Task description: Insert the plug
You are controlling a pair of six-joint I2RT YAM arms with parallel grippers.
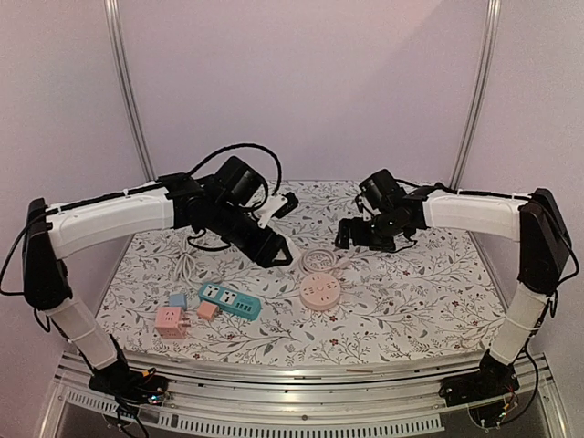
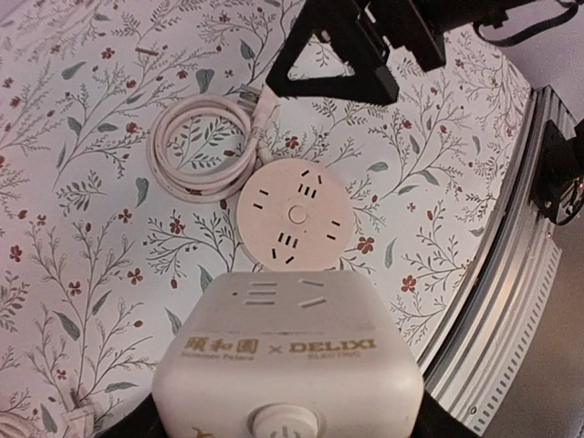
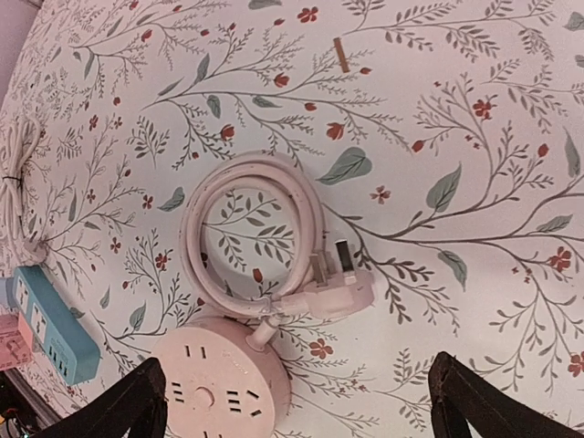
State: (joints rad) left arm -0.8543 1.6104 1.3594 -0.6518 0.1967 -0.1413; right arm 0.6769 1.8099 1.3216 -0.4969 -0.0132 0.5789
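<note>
My left gripper (image 1: 274, 248) is shut on a white cube socket adapter (image 2: 287, 356) and holds it above the table, just left of the round pink socket (image 1: 319, 290). In the left wrist view the round socket (image 2: 297, 214) lies beyond the cube, with its coiled pink cable (image 2: 201, 146) further out. My right gripper (image 1: 351, 234) is open and empty above the coil. In the right wrist view its fingers (image 3: 119, 411) straddle the pink plug (image 3: 342, 287), which lies prongs-up beside the coil (image 3: 251, 233) and the round socket (image 3: 219, 392).
A teal power strip (image 1: 229, 300), a pink cube adapter (image 1: 170, 322), a small blue cube (image 1: 175, 299) and a small orange cube (image 1: 207, 310) lie front left. A white cable (image 3: 18, 173) lies at the left. The metal table edge (image 2: 511, 301) is close by.
</note>
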